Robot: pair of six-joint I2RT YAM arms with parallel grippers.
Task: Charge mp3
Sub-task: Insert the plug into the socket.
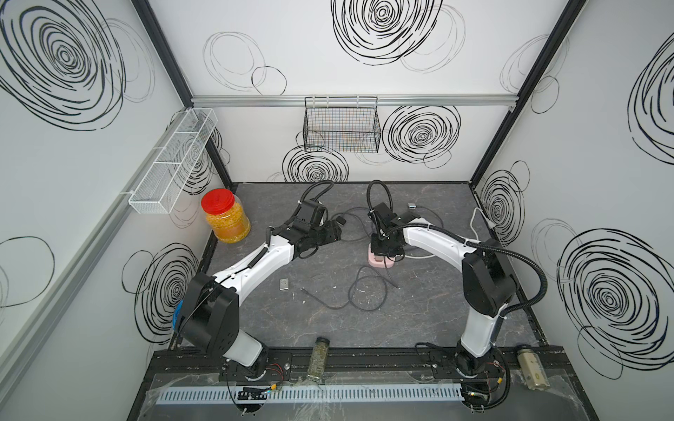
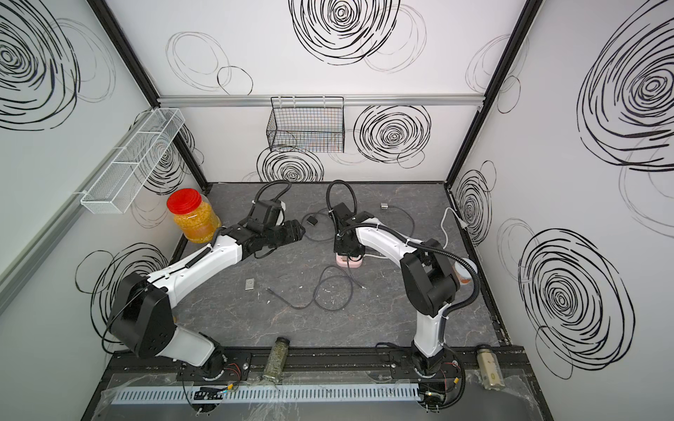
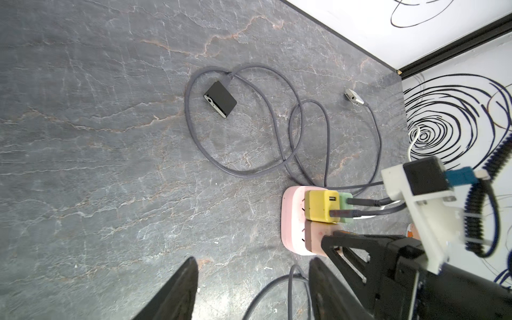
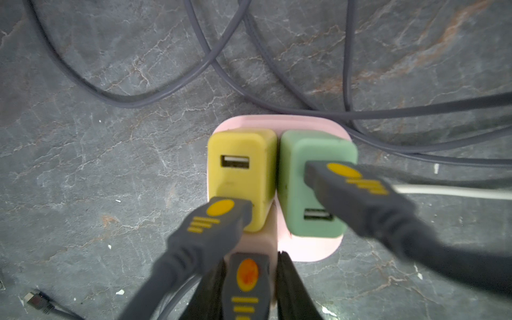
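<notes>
Black mp3 (image 3: 220, 100) lies flat, cabled end toward back wall (image 3: 360, 25).

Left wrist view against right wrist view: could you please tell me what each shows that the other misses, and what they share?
Only the left wrist view shows the black mp3 player with a grey cable at its end, a silver device on another cable, and the open left gripper. Only the right wrist view shows a USB plug held in the right gripper, and the free port on the green charger. Both share the pink power strip, yellow charger and green charger.
</notes>
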